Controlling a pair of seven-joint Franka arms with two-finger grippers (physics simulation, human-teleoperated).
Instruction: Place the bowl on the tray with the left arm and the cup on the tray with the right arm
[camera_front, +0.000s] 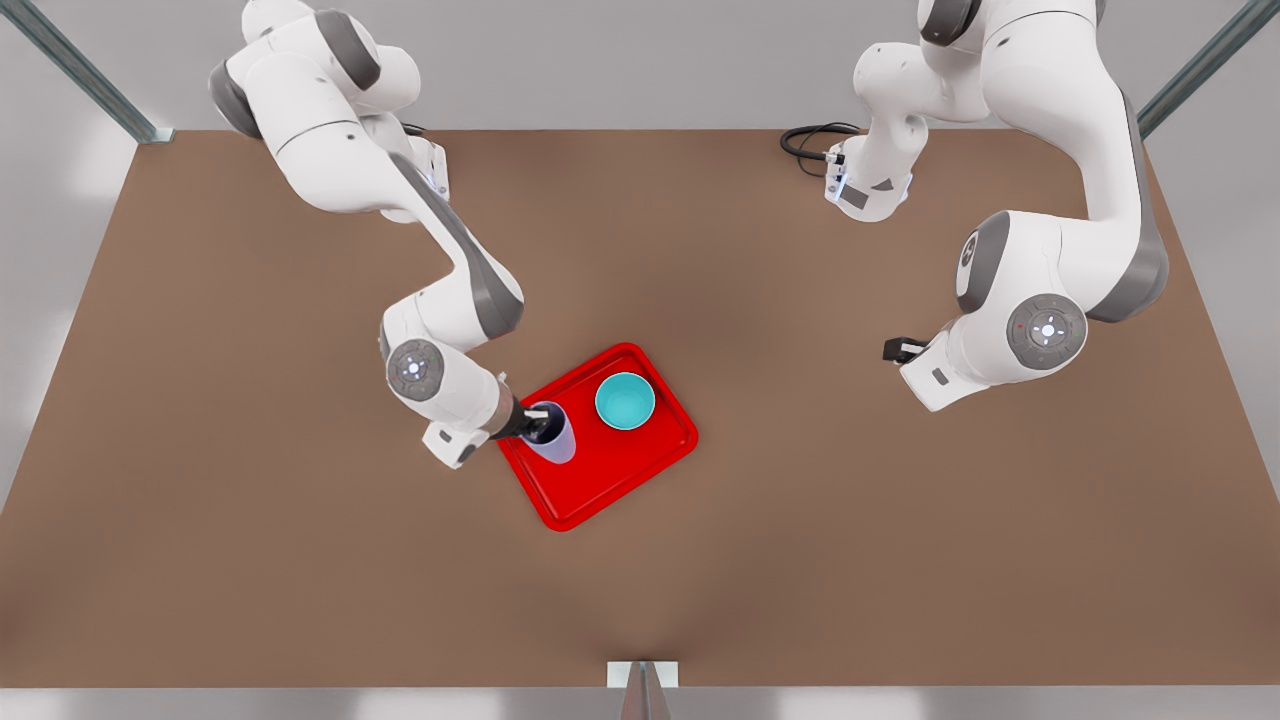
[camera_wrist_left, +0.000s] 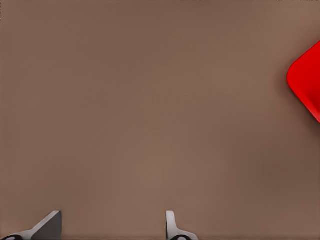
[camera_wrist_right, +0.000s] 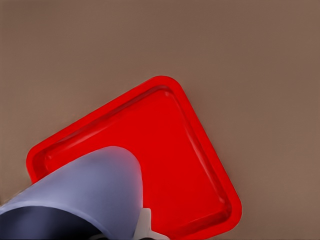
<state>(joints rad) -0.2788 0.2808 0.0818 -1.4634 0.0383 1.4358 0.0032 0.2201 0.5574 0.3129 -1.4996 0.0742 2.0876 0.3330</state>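
- The bowl, turquoise and upright, sits on the red tray, in the half toward the front view's right and the far side.
- The cup, a lavender tumbler, is over the tray's corner nearest the front view's left, just beside the bowl but apart from it. In the right wrist view the cup tilts across the tray; whether its base touches the tray I cannot tell.
- The right pincer is closed on the cup's rim, one finger outside the wall and the other in the dark interior.
- Its arm reaches in from the front view's left.
- The left pincer hangs over bare brown bench well off to the front view's right of the tray, waiting. Its fingers are spread wide with nothing between them, and a corner of the tray shows at the edge of the left wrist view.
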